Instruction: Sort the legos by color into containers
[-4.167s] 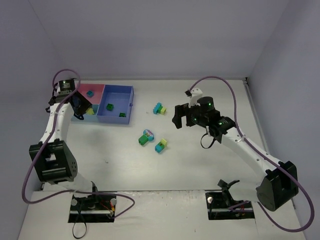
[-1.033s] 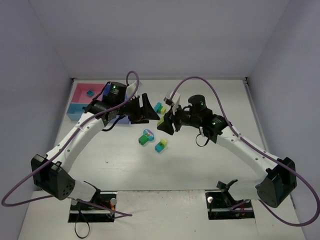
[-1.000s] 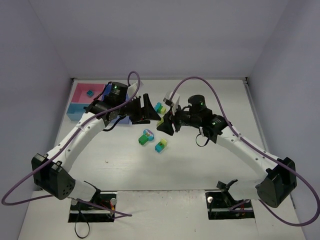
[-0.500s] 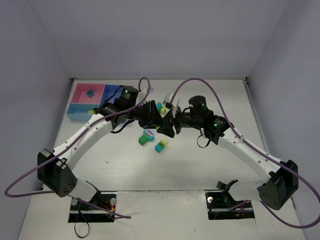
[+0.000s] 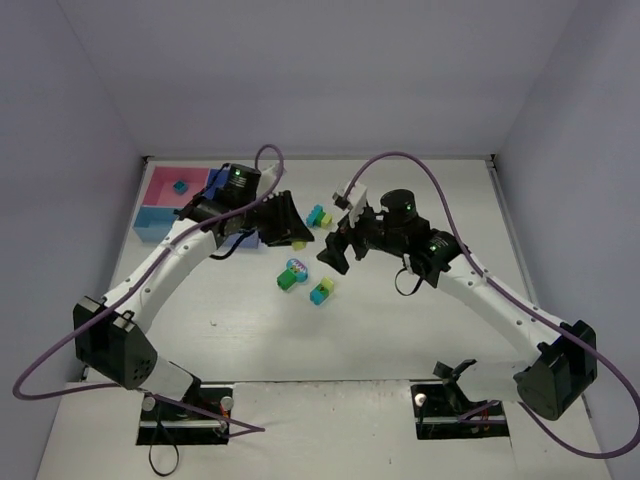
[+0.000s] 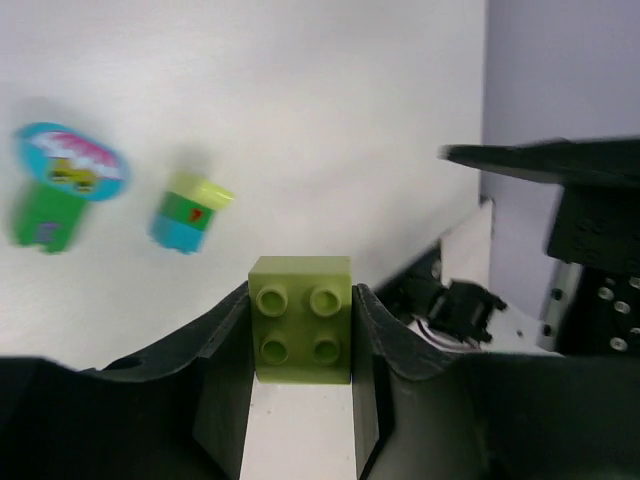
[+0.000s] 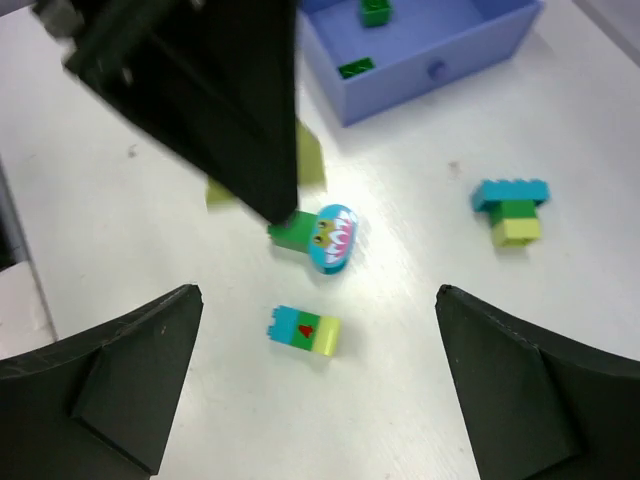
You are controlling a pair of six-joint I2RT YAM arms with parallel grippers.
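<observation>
Left gripper [image 5: 287,222] is clamped on a yellow-green 2x2 brick [image 6: 301,320]. Its fingers [image 6: 225,370] sit on two opposite side faces, and the flat walls give the pads a square seat, so the brick can't twist.

The brick is mid-frame in the top view, just left of the right gripper [image 5: 335,245]. We judge it's off the table [image 5: 400,330], since the left wrist view shows the surface well below it. Studs face the wrist camera, back along the gripper. The footprint is square, so there's no real long axis, and its sides run parallel to the fingers.

Right gripper has its jaws spread wide with nothing in them, hanging over the loose bricks. We read that as having just handed the brick to the left one. The two claws are near each other, so a clash is the thing to watch.

Loose in the right wrist view:
- centre: green brick with a cyan oval plate [image 7: 315,235]
- below it: cyan/green/yellow-green stack [image 7: 305,330]
- right of frame: teal/green/yellow-green stack [image 7: 512,208]

Trays are upper left in the top view. The pink tray [image 5: 160,185] holds a teal brick [image 5: 180,186], and the medium-blue tray [image 7: 450,60] holds dark green bricks [image 7: 375,10]. So we figure the yellow-green brick goes to the light-blue tray [image 5: 150,222]. We can't see what's in it, as the left arm covers its right end.
</observation>
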